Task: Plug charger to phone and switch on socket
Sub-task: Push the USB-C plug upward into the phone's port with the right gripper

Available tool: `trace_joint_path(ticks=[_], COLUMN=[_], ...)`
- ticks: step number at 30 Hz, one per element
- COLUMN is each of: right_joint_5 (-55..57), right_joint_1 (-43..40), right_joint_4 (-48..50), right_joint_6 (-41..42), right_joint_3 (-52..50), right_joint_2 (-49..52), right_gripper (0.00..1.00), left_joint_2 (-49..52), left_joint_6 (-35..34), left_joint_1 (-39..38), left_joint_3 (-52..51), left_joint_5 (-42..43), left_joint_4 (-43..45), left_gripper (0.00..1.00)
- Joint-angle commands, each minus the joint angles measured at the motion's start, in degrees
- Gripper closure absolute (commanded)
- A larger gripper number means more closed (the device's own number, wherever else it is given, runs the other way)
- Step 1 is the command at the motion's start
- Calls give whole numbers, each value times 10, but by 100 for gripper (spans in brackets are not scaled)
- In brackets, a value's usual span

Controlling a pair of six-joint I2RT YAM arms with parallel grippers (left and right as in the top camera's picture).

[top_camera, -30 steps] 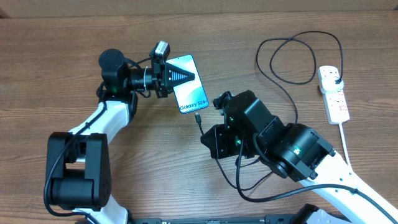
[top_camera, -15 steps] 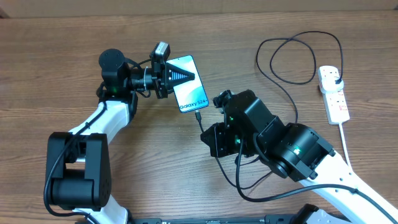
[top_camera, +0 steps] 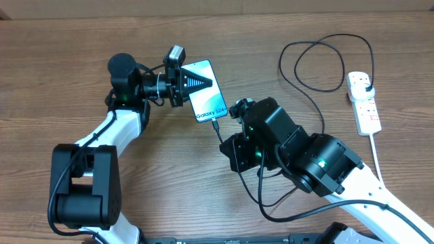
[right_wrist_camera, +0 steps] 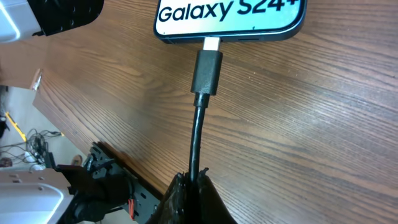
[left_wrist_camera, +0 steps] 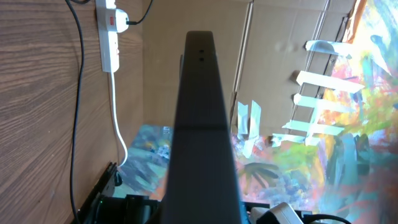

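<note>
**Charger tip meets the phone's port above a wooden tabletop**

A brown wood-grain tabletop (top_camera: 68,54) fills the overhead view, with the phone (top_camera: 205,91) held up near its middle.

The bulky black and white right arm (top_camera: 319,163) reaches in from below and to the right of the phone. Its tool (right_wrist_camera: 191,182) is pinched tight on the charger (right_wrist_camera: 196,140), gripping the thin black cable a short way back from the phone's lower end.

The left arm (top_camera: 125,102) comes in from the phone's left. Its tool (top_camera: 196,83) lies across the light blue screen as a dark pointed wedge. It is closed on the phone; its own camera shows only one dark finger (left_wrist_camera: 202,124) seen edge-on.

The phone is tilted, with the text "Galaxy S24+" at its lower end.

The socket (top_camera: 364,103), a white power strip with red-marked switches, lies well apart to the phone's right. A white plug (top_camera: 367,84) sits in its far outlet.

The charger cable loops between the phone and the socket.

The small black connector (right_wrist_camera: 207,70) touches the phone's lower edge. A sliver of its metal tip shows at the port.
</note>
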Motion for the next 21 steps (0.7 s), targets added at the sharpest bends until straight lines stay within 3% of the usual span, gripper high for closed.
trace_joint_path(ticks=[1, 21], right_joint_5=[15, 26], right_joint_1=[2, 2], right_joint_4=[-3, -2], right_joint_6=[-17, -18], right_joint_3=[1, 1], right_joint_2=[2, 5], right_gripper=[96, 96], left_joint_2=[-3, -3], left_joint_6=[-5, -32], left_joint_1=[-1, -9], left_joint_3=[15, 15], left_joint_5=[-4, -17], left_joint_4=[4, 0], left_gripper=[96, 96])
